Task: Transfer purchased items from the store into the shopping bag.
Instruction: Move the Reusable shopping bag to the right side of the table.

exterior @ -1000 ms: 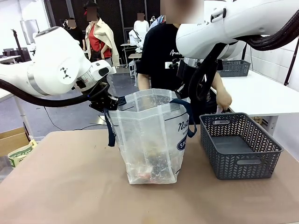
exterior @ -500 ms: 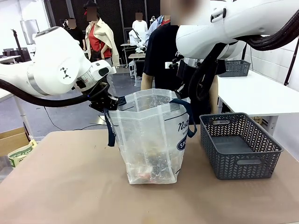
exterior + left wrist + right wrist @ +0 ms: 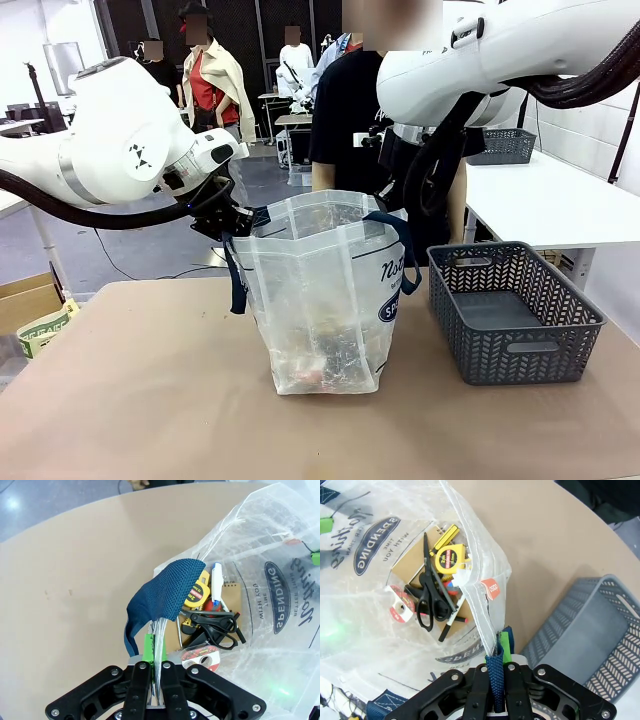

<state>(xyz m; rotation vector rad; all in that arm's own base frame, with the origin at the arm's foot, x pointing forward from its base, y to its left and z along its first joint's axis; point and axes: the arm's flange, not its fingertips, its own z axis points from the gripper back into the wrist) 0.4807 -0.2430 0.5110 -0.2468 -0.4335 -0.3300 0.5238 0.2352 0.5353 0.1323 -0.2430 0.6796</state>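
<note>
The shopping bag stands upright and held open at mid-table, its navy logo facing right. My left gripper is shut on the bag's left rim beside the navy handle; its own view shows that gripper pinching the plastic. My right gripper is shut on the other navy strap and rim. The purchased items lie at the bag's bottom: a yellow tape measure, black scissors, a tape roll and a brown pad. The store basket stands to the bag's right with nothing in it.
A person in a black shirt stands behind the bag at the far side, arms down. A cardboard box sits off the table's left edge. A second grey basket rests on a white table at back right.
A second ago the person's hand was at the store basket's far rim; it has drawn back to the person's side. Both arms and the bag have stayed put.
</note>
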